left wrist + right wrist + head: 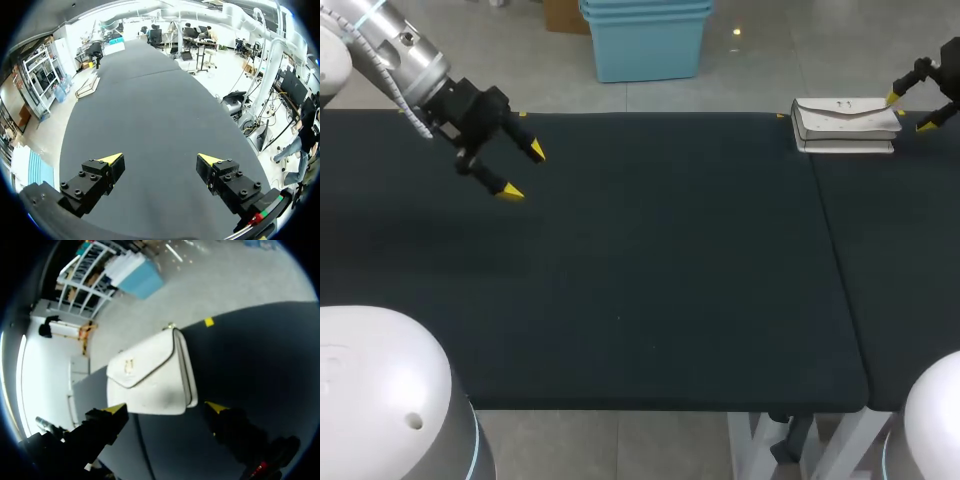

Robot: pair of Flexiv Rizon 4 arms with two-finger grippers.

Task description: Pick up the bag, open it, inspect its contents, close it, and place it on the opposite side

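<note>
Bag [845, 124]: flat at far right of worktop [650, 260], long axis left-right | Right tool [909, 112]: fingers apart, at bag's right end, bag just ahead, unclamped | Left tool [523, 171]: fingers apart, far left, well apart from bag | Judged: right arm nearer.

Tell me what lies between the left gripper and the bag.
Nothing: only bare dark table lies between the left gripper and the white bag. The head view shows the whole stretch.
</note>
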